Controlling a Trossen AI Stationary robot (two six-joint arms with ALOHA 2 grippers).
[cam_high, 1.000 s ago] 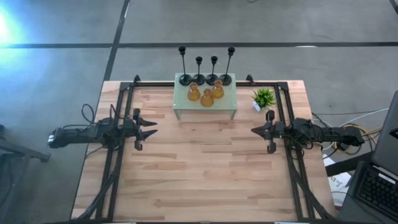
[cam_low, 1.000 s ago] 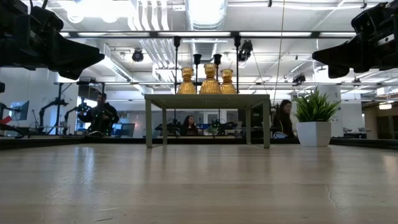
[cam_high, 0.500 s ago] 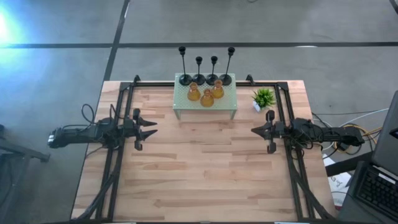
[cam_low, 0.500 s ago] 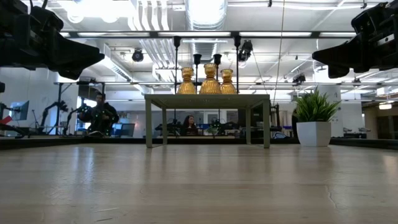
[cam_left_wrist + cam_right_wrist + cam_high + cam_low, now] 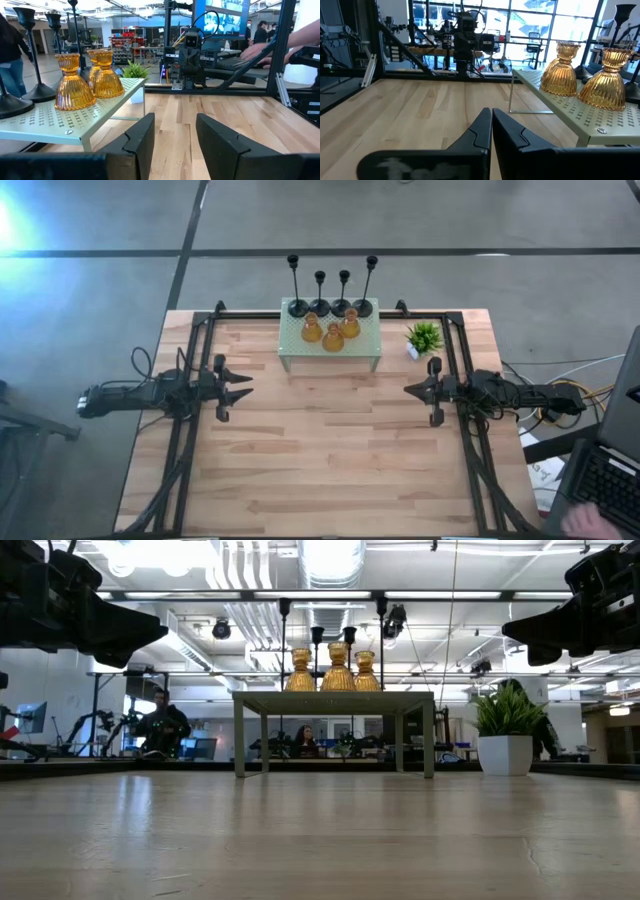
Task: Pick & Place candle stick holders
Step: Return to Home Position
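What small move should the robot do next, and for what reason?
Probably just close the left tool, which is open and empty; the right tool is shut. All amber holders and black holders stand on the shelf, and both arms sit at the table's sides.

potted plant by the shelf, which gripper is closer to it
Right. The right gripper hangs close by the potted plant, on the same side of the table; the left gripper is far across on the opposite side.
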